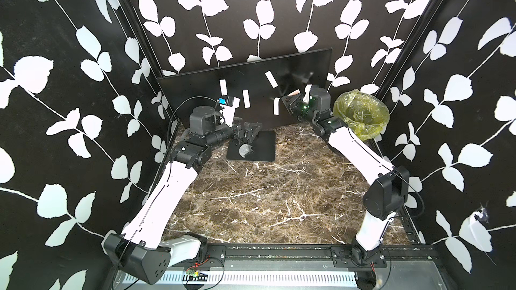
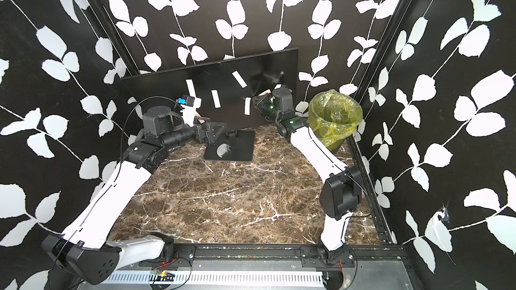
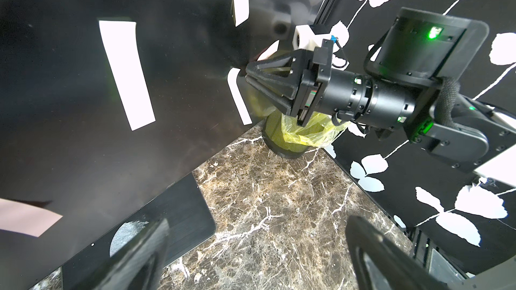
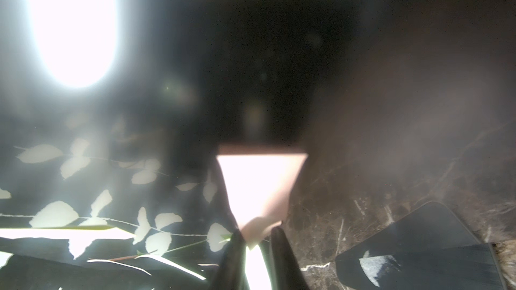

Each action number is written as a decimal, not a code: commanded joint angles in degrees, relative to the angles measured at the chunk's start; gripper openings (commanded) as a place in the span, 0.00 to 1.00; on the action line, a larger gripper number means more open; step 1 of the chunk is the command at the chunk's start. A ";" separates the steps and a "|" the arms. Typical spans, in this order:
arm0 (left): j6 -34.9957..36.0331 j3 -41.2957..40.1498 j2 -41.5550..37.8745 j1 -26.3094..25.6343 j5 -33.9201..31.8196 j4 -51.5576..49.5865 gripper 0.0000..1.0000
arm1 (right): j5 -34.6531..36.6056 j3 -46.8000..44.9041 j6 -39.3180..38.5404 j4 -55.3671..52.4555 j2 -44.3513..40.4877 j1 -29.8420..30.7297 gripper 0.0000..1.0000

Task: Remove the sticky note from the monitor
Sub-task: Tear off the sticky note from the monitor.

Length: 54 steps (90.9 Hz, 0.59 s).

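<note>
A: Where is the sticky note [image 4: 259, 188]?

B: About halfway up the monitor [image 1: 201, 90] screen, at the end nearest the right arm. The right gripper [image 4: 255, 234] pinches its bottom edge, and the note extends straight ahead of the fingers. The left gripper [image 1: 251, 133], open, sits over the monitor's base, farther off.

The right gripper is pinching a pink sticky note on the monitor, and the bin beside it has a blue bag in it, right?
Not quite. The bag lining the bin is yellow-green, not blue; both top views show it. The rest stands: the right gripper pinches a pink sticky note on the monitor, with the bin beside it.
</note>
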 commanded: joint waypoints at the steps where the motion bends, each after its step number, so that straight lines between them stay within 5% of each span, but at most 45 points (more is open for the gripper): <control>1: 1.04 -0.58 -1.56 -0.31 -0.03 -0.13 0.99 | 0.24 0.31 -0.12 2.70 -0.43 -0.37 0.14; 19: 0.94 -0.61 -1.55 -0.27 0.08 -0.23 0.99 | 0.08 -0.05 -0.29 2.95 -0.73 -0.45 0.00; 54: 1.13 -1.20 -1.87 -0.30 -0.12 -0.13 0.99 | 0.54 -2.44 -1.92 1.74 -3.62 -0.85 0.00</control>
